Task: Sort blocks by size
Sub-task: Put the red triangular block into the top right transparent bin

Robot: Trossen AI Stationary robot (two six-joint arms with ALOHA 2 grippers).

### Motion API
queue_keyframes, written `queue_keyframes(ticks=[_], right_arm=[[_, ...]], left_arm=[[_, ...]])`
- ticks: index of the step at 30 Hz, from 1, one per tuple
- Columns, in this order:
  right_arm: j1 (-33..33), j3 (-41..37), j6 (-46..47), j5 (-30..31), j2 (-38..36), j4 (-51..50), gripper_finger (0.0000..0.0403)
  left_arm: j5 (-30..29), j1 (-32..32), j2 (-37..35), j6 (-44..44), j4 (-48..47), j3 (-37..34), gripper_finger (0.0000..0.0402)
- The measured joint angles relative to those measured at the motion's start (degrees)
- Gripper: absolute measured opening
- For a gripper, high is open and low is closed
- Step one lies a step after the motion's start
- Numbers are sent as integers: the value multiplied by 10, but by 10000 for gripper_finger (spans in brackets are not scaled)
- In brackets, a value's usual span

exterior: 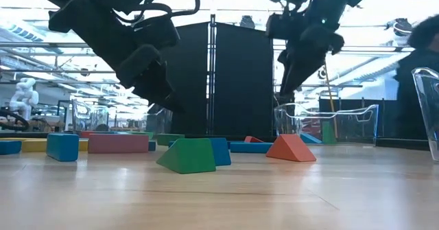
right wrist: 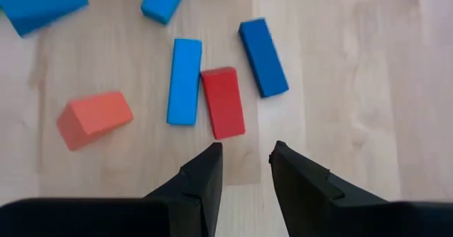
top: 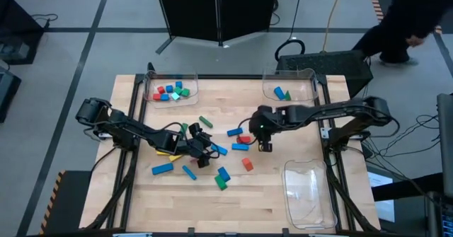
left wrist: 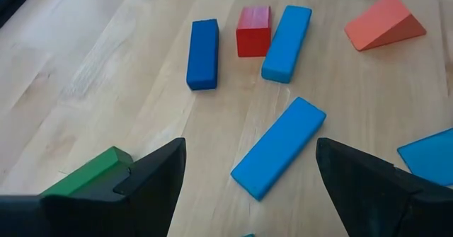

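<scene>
Coloured blocks lie loose mid-table. A light blue bar [left wrist: 279, 148] lies flat under the gap of my left gripper [left wrist: 248, 166], which is open wide and hovers above it [top: 204, 152]. A green block [left wrist: 92, 173] lies beside one finger. My right gripper [right wrist: 245, 163] is open by a narrow gap, empty, pointing down above the table [top: 265, 146]. Just ahead of it lie a red block [right wrist: 223, 102], a light blue bar [right wrist: 184, 81], a dark blue bar [right wrist: 263, 58] and an orange wedge [right wrist: 94, 118].
A clear tray [top: 170, 78] at the far left holds several small blocks. A clear tray [top: 301, 88] at the far right holds a blue block and a green wedge. A third clear tray [top: 308, 194] stands at the near right. A green wedge [exterior: 186, 156] and an orange wedge [exterior: 291, 148] lie near the front.
</scene>
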Motion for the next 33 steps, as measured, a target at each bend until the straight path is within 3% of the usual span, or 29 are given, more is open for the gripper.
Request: queue_keyframes(ticks=[4,13,21,27,33], right_arm=[[-1,0,12,-6,2,47,114],[-7,0,-3,23,92,92,124],[-9,-4,-21,22,156,102,176],[-9,-3,-27,-8,187,165,226],[-10,-3,-29,-46,201,197,232]], left_arm=[[0,0,0,0,7,0,317],[2,-11,0,-5,10,0,317],[-1,-14,0,-5,-2,0,317],[-2,-14,0,-5,3,0,317],[-5,-14,0,-5,5,0,317]])
